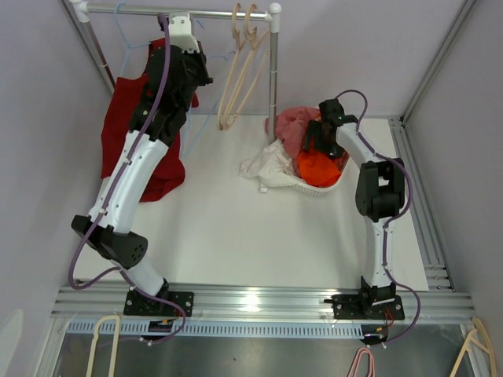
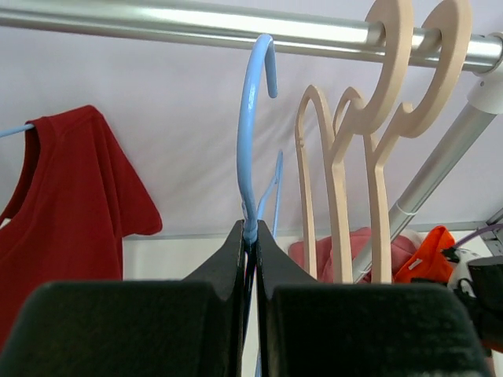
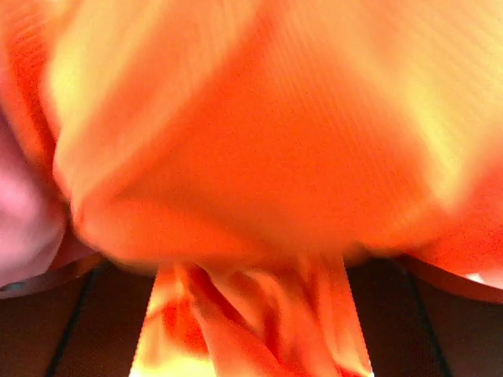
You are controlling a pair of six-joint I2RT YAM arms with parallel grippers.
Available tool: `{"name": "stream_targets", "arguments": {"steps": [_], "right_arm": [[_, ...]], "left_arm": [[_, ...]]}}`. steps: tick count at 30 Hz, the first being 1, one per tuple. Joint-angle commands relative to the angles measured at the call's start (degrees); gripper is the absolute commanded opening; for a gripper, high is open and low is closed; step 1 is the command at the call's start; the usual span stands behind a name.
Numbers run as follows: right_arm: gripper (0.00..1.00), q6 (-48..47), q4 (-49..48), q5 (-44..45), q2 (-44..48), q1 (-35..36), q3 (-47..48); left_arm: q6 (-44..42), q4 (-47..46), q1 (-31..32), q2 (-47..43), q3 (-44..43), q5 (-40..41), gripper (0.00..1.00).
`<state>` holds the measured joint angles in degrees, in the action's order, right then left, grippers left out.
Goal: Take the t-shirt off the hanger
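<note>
My left gripper (image 2: 249, 229) is shut on the neck of a bare blue hanger (image 2: 250, 141), whose hook reaches up to the height of the metal rail (image 2: 157, 23). In the top view that gripper (image 1: 181, 27) is high up at the rail. A red t-shirt (image 1: 126, 110) hangs on another blue hanger to its left and also shows in the left wrist view (image 2: 71, 204). My right gripper (image 1: 318, 143) is down in the white basket (image 1: 314, 188). Its fingers stand wide apart, open, with the orange t-shirt (image 3: 251, 141) bunched between and in front of them.
Two wooden hangers (image 1: 240, 63) hang on the rail right of my left gripper. The rail's upright post (image 1: 273, 78) stands beside the basket. Pink cloth (image 1: 295, 126) and white cloth (image 1: 267, 166) spill from the basket. Spare hangers (image 1: 102, 342) lie below the front rail.
</note>
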<state>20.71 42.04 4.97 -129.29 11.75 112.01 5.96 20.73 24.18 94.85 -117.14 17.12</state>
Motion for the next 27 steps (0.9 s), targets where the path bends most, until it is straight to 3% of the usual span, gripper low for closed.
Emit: {"name": "stream_targets", "arguments": {"steps": [1, 11, 27], "right_arm": [[1.0, -1.55, 3.48, 4.95, 9.31, -0.32, 0.05], [1.0, -2.69, 4.54, 5.31, 22.32, 0.03, -0.21], [1.0, -5.41, -3.02, 2.24, 39.99, 2.14, -8.38]], "left_arm": [[-2.26, -4.56, -0.37, 1.3, -5.1, -1.48, 0.01], [-5.08, -4.13, -0.37, 6.83, -13.09, -1.74, 0.01], [-7.8, -12.38, -0.37, 15.63, -16.01, -2.45, 0.01]]}}
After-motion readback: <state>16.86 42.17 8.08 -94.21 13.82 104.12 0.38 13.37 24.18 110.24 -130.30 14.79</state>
